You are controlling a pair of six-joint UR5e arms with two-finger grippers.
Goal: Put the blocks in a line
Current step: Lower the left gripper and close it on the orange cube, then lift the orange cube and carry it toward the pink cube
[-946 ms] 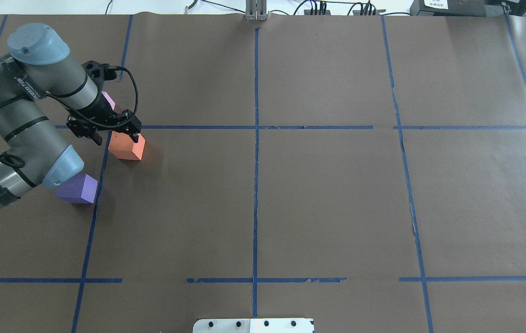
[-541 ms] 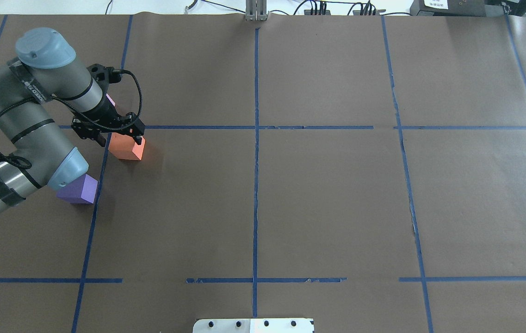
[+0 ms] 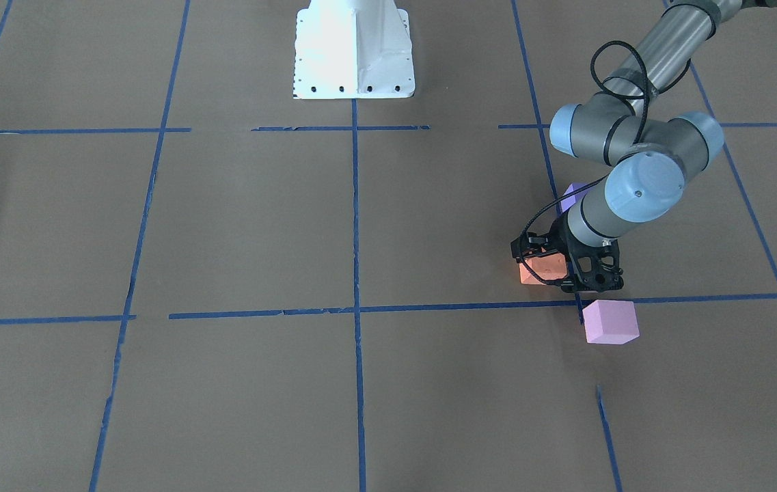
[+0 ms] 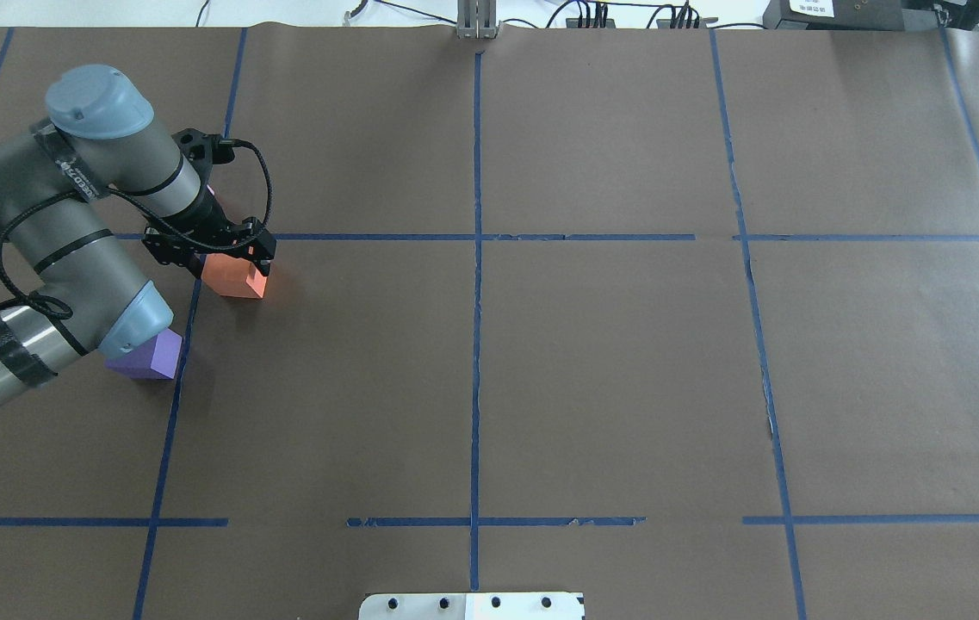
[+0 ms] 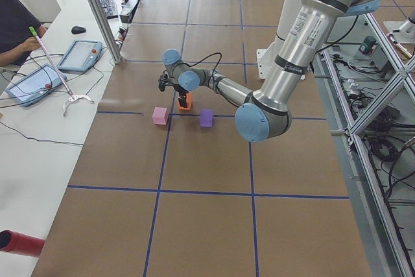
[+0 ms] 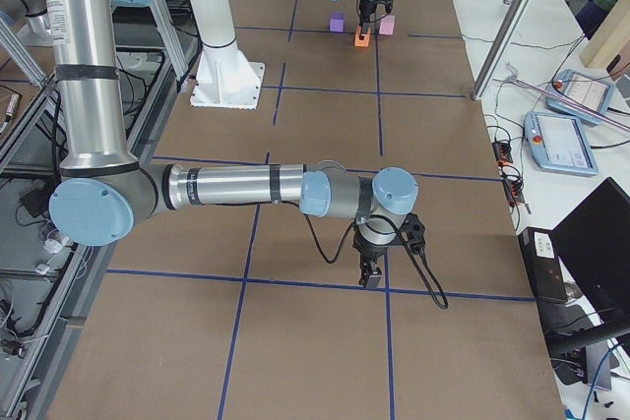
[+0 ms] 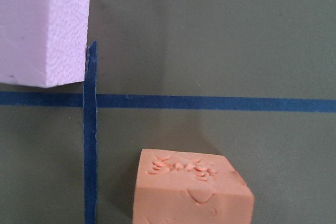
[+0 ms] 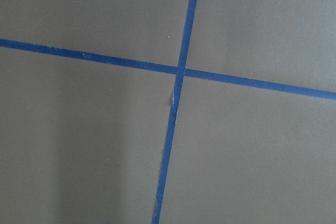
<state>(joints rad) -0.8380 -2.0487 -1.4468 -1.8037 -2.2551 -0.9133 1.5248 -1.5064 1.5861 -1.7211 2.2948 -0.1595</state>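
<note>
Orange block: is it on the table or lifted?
Resting on the table. The orange block sits flat, no gap beneath it in the front view; the left gripper straddles it.

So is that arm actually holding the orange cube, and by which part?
Not yet, it seems: the fingers of the left gripper stand spread on either side of the orange block, which sits on the table, unclamped.

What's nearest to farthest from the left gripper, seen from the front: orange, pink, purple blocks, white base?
1. Orange block, right under the left gripper.
2. Pink block, toward the camera, and purple block, behind the arm: too close to call.
3. White base, far off at the top.
</note>
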